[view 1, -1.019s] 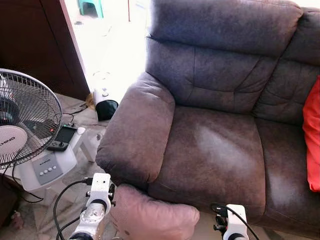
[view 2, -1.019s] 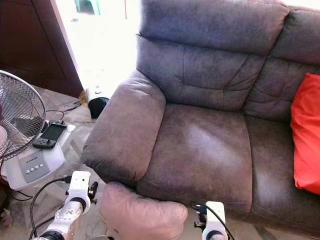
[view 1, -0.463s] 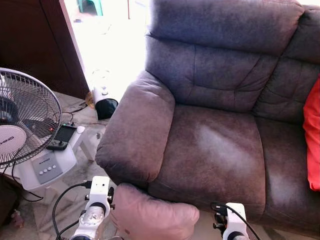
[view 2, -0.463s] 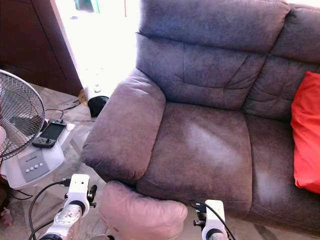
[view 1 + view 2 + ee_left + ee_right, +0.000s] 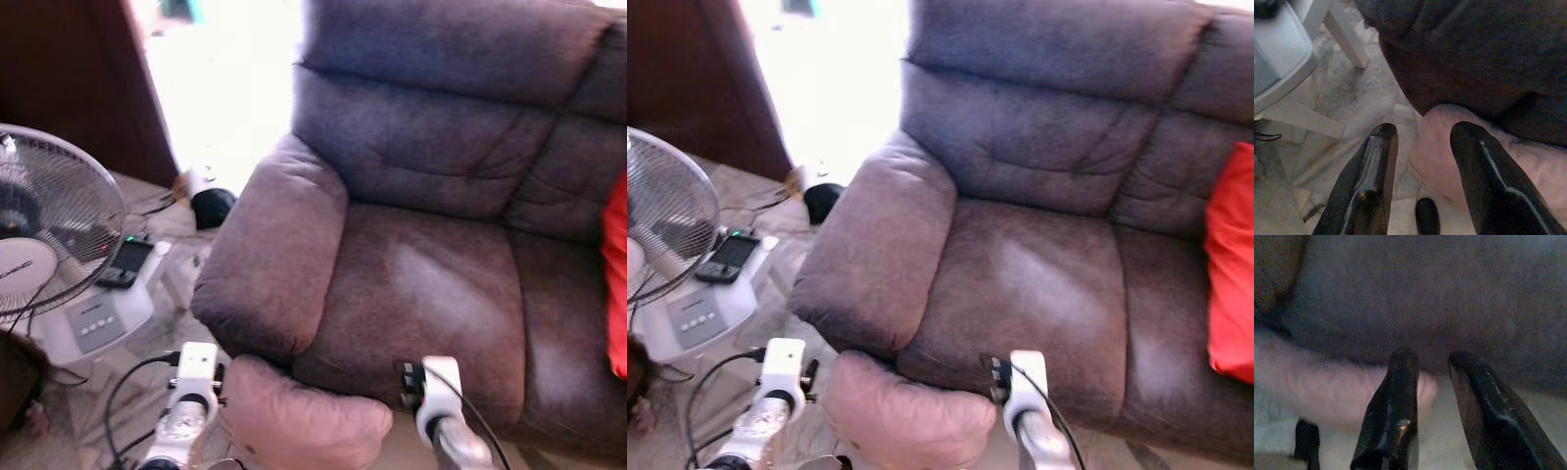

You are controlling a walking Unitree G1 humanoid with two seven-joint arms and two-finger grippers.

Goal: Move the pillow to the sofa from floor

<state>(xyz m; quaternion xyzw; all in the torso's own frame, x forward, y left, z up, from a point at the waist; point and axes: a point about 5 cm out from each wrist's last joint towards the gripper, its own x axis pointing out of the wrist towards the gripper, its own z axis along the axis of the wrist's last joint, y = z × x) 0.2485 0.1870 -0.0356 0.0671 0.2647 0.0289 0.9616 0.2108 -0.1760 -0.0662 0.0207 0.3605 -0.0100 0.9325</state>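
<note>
A pink pillow (image 5: 304,423) lies on the floor against the front of the brown sofa (image 5: 421,284), just below its left armrest (image 5: 279,255). My left gripper (image 5: 1424,129) is open, low over the floor, with the pillow's (image 5: 1436,147) rounded end just beyond and between its fingers. The left wrist (image 5: 196,370) sits just left of the pillow. My right gripper (image 5: 1432,355) is open and points at the sofa's front. The pillow's (image 5: 1327,387) other end lies beside one finger. The right wrist (image 5: 438,390) is raised at the seat's front edge.
A standing fan (image 5: 49,235) and a white stand (image 5: 93,318) carrying a handset (image 5: 124,266) are at the left, with black cables (image 5: 122,392) on the floor. A red cushion (image 5: 1229,264) lies on the sofa's right seat. A dark wooden panel (image 5: 69,78) stands at the far left.
My right arm has risen and swung left toward the seat's front edge, close to the pillow. The left arm and the pillow have held their place. The view shifted a little.
</note>
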